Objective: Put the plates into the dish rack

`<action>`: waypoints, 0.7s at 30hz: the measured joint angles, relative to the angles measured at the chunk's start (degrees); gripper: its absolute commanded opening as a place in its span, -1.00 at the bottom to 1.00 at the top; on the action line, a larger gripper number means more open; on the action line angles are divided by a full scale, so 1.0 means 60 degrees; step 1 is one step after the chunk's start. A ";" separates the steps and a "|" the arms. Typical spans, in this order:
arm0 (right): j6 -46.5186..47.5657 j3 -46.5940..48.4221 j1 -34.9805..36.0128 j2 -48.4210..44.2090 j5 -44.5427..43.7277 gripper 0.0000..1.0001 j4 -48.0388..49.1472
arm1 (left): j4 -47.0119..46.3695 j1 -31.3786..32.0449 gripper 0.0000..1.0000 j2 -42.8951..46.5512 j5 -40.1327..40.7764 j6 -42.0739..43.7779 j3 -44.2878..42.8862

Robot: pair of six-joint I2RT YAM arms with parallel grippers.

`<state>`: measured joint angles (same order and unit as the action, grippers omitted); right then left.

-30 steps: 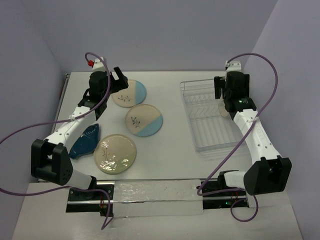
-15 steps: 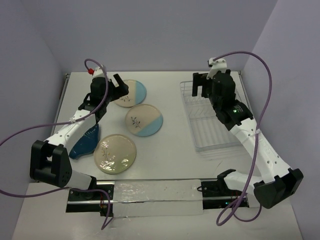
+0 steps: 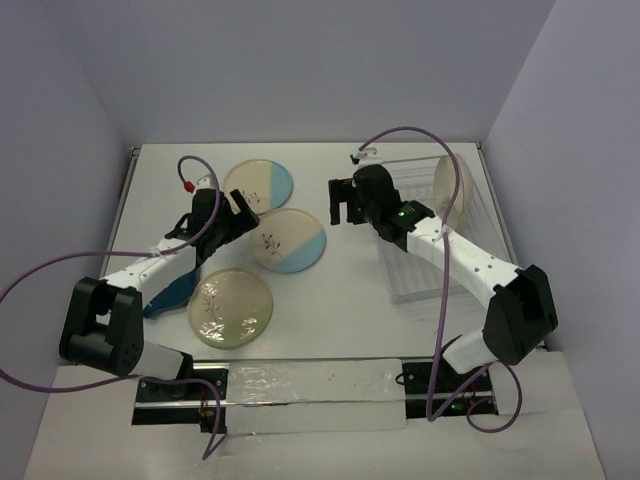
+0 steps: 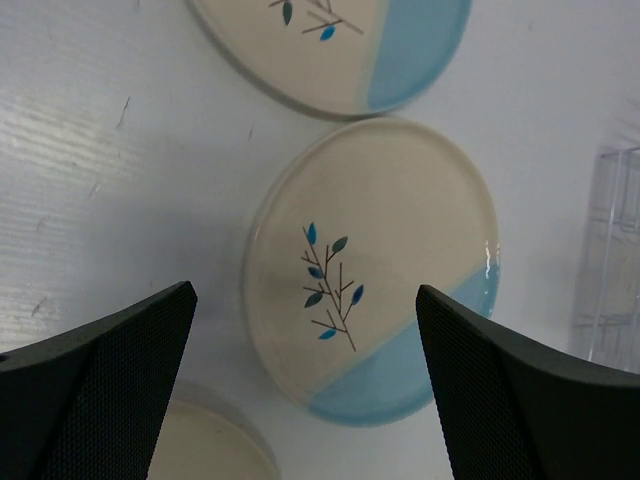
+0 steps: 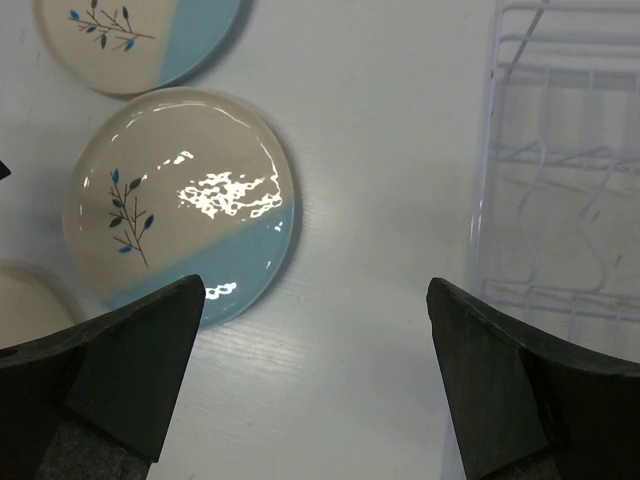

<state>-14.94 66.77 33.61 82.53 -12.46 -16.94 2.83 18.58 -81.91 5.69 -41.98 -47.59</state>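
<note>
Two cream-and-light-blue sprig plates (image 3: pixel 258 185) (image 3: pixel 288 240) lie flat mid-table. A pale green floral plate (image 3: pixel 231 307) lies nearer. A dark blue plate (image 3: pixel 168 291) is partly hidden under my left arm. A cream plate (image 3: pixel 452 190) stands upright in the white wire dish rack (image 3: pixel 430 255). My left gripper (image 3: pixel 240 215) is open and empty above the table at the middle sprig plate's left edge. My right gripper (image 3: pixel 345 205) is open and empty over bare table (image 5: pixel 315 390), between that plate (image 5: pixel 180 200) and the rack (image 5: pixel 560 180).
Purple walls enclose the table at the back and both sides. The rack's clear tray wall (image 4: pixel 610 250) shows at the right edge of the left wrist view. The green plate's rim (image 4: pixel 210 440) (image 5: pixel 30 295) sits close to the middle plate.
My right arm swung left from over the rack to the table beside the middle plate, and the cream plate now shows upright in the rack. My left gripper moved nearer, to the left edge of the middle plate.
</note>
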 measured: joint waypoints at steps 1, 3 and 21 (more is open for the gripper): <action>-0.0150 -0.0052 0.0000 0.0109 0.0028 0.99 0.0024 | 0.0003 0.0011 0.97 -0.0016 -0.0008 -0.0024 0.0105; -0.0450 -0.0081 0.0000 0.0366 0.0144 0.99 0.0084 | 0.0008 0.0032 0.87 -0.0155 -0.0024 -0.0050 0.0190; -0.2312 0.0601 0.0182 0.3296 0.0069 0.99 0.0418 | -0.0012 0.0444 -0.15 -0.2649 0.0252 0.0402 -0.0674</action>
<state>-28.81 70.37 34.70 102.31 -12.04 -14.43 2.76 21.24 -97.80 7.20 -39.57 -51.63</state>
